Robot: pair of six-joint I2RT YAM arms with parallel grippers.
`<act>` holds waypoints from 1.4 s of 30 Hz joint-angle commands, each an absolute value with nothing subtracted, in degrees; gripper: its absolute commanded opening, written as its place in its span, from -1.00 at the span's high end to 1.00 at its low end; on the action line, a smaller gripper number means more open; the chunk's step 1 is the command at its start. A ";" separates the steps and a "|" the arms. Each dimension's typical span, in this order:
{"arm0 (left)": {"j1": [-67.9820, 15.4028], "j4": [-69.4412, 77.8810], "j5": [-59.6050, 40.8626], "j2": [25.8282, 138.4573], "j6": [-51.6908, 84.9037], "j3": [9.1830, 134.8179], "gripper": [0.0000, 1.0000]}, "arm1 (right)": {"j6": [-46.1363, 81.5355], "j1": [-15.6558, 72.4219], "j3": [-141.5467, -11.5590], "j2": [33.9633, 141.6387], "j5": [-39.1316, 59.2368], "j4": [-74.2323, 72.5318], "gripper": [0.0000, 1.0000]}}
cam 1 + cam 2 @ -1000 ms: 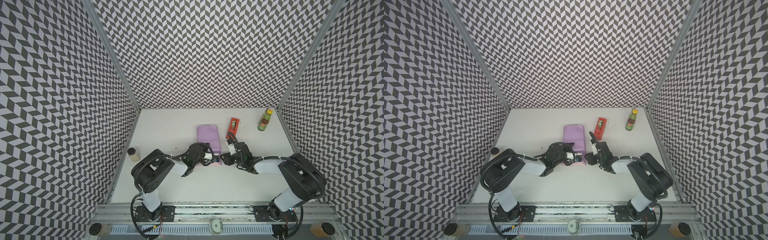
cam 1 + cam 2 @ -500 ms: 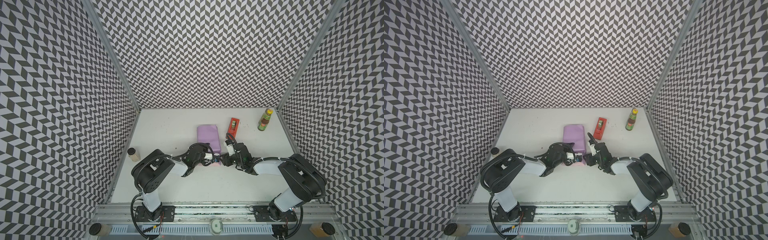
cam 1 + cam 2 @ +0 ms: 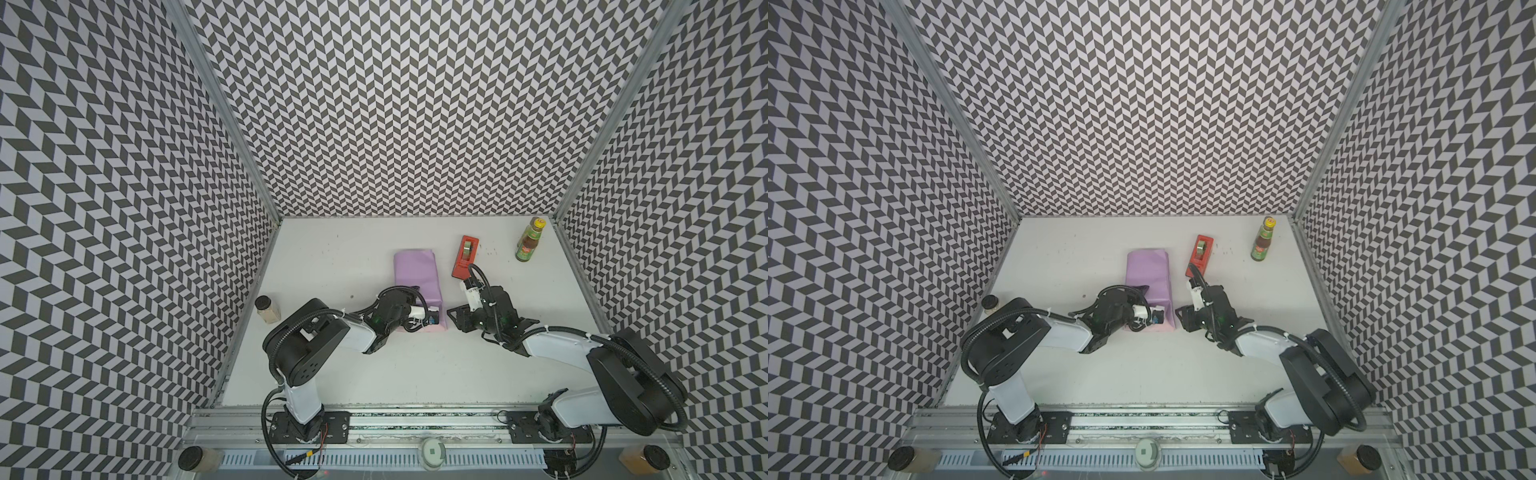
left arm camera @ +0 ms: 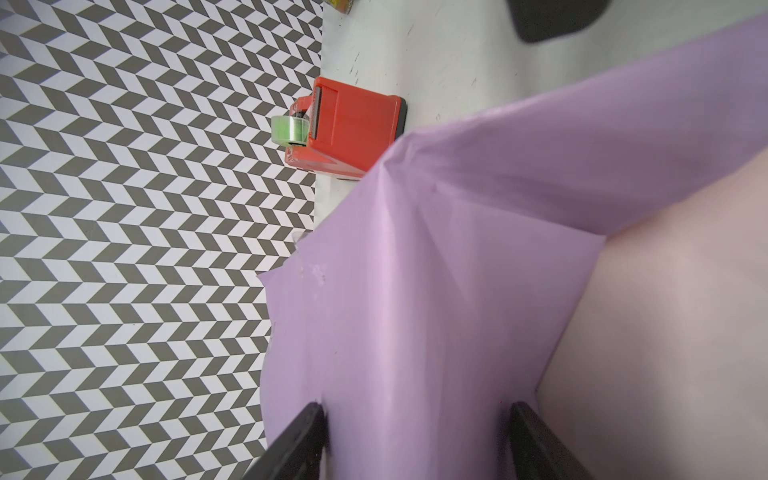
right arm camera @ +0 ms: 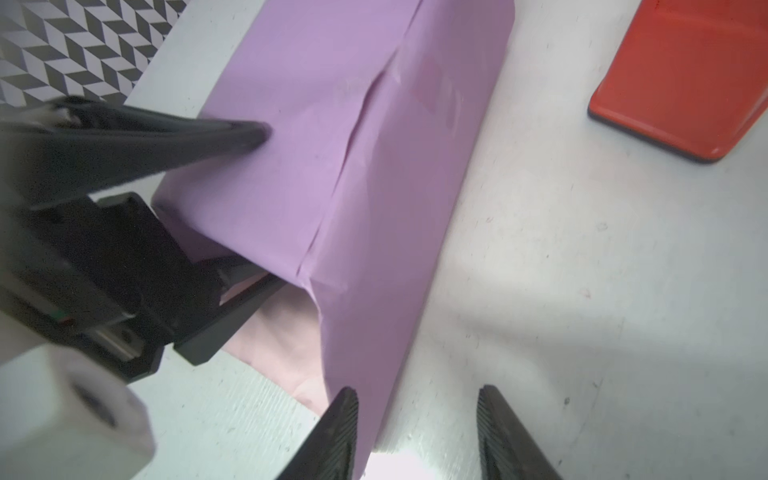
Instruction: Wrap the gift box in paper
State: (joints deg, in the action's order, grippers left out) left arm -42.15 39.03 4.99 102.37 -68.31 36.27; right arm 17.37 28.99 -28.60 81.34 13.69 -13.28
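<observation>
The gift box is hidden inside the paper [image 3: 415, 270] [image 3: 1148, 270], a lilac parcel lying mid-table with a pale pink flap spread at its near end. My left gripper [image 3: 415, 291] [image 3: 1142, 287] [image 4: 415, 415] [image 5: 262, 208] is turned on its side at that near end. One finger lies on the parcel's top and the other sits low by the pink flap, so the jaws are part open around the paper-covered end. My right gripper [image 3: 453, 320] [image 3: 1179, 318] [image 5: 415, 399] stands open at the parcel's near right corner. One of its fingertips [image 5: 345, 407] touches the lilac side flap.
A red tape dispenser [image 3: 464, 255] [image 3: 1200, 255] [image 4: 353, 133] [image 5: 685, 75] lies just right of the parcel. A sauce bottle [image 3: 528, 241] [image 3: 1262, 241] stands at the back right. A small jar [image 3: 267, 309] [image 3: 990, 303] stands by the left wall. Patterned walls enclose three sides.
My right gripper has risen a little and edged right, away from the parcel's near right corner and its jaws have narrowed a little. The left gripper has kept its hold and place.
</observation>
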 commanded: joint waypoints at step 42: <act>-42.97 27.55 5.45 106.79 -67.43 34.44 -0.39 | 19.51 39.29 -34.75 97.30 -6.79 -25.76 0.59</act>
State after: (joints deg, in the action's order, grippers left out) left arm -42.74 39.46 5.80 102.65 -67.85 36.27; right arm 19.07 39.00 -35.16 96.84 -4.58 -22.79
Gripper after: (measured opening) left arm 0.700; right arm 0.211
